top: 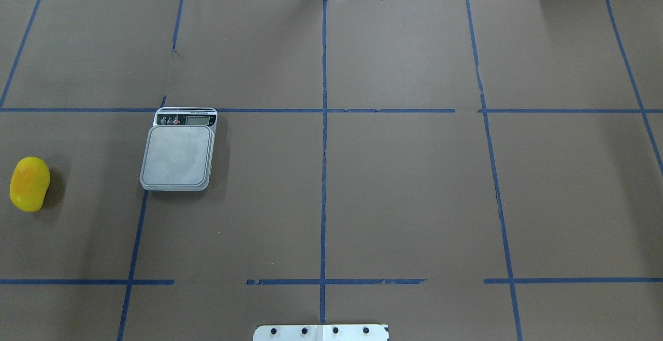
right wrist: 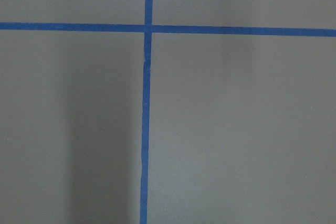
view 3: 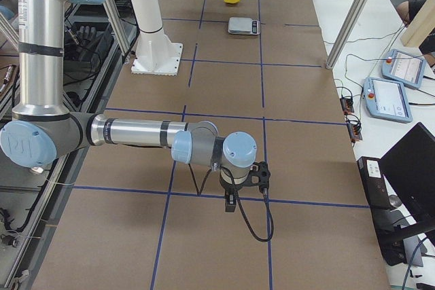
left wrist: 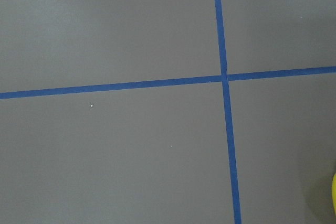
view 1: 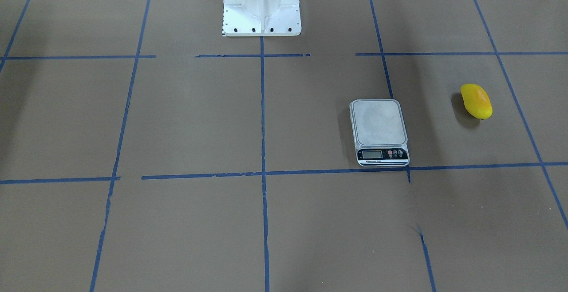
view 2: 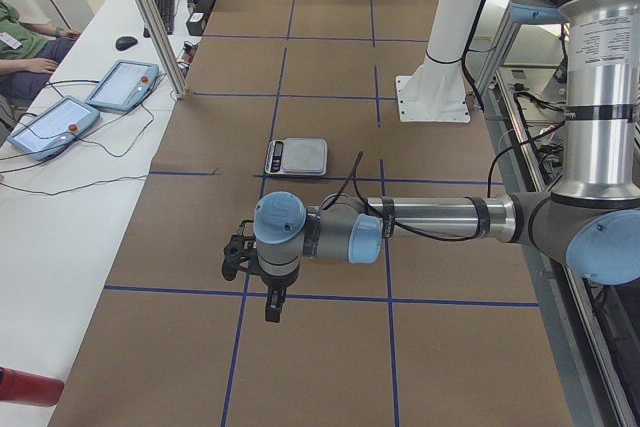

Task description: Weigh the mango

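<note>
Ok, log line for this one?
mango: on table, apart from scale | scale: unloaded | left tool, right tool: clear of mango, state unclear

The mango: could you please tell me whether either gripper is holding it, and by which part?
Nothing holds it: the mango lies free on the table, apart from the scale.

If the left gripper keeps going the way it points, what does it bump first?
Probably the table: the left gripper points down at bare brown paper near a blue tape cross. The mango lies off to the side, out of its line.
</note>
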You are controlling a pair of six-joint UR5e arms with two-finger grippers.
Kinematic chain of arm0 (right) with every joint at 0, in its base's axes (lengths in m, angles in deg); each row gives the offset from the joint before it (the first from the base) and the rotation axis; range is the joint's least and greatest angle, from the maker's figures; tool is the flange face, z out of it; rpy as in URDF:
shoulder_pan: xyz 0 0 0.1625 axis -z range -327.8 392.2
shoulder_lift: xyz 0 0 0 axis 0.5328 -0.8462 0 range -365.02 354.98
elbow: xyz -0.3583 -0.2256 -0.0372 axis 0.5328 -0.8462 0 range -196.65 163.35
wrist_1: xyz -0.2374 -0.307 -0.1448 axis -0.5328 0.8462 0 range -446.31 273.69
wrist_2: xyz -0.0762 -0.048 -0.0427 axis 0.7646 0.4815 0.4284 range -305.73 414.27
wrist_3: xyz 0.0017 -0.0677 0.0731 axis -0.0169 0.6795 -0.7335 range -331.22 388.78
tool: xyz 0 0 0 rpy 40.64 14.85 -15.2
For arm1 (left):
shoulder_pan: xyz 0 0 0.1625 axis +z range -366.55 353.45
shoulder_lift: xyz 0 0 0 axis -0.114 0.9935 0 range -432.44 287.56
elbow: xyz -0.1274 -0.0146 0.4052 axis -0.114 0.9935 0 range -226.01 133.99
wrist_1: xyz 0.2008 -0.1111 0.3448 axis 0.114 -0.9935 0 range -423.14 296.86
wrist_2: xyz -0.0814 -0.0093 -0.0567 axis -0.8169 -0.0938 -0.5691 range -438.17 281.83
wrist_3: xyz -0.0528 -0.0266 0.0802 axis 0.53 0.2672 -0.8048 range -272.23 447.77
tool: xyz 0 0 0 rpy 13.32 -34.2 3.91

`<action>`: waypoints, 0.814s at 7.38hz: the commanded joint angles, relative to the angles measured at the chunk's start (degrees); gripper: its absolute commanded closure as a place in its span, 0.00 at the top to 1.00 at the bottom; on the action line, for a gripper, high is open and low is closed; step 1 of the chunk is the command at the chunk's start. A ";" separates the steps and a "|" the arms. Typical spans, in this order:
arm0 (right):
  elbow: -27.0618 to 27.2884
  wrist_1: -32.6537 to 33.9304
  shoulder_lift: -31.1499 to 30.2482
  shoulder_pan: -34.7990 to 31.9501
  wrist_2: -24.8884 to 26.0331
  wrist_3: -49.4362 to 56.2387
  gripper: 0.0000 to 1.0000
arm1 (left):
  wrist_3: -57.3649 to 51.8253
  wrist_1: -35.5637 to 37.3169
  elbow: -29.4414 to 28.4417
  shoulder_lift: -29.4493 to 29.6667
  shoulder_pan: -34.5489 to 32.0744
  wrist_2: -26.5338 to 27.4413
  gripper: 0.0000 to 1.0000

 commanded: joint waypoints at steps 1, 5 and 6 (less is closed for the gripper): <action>0.00 0.05 -0.09 0.00 0.00 0.00 1.00 | -0.17 -0.27 0.52 0.17 0.06 -0.01 1.00; 0.00 0.05 0.00 0.00 0.00 0.00 1.00 | 13.20 -6.74 3.68 -0.09 9.16 -0.10 1.00; 0.00 0.05 0.00 0.00 0.00 0.00 1.00 | 20.50 -11.30 3.77 -0.96 12.25 -0.10 1.00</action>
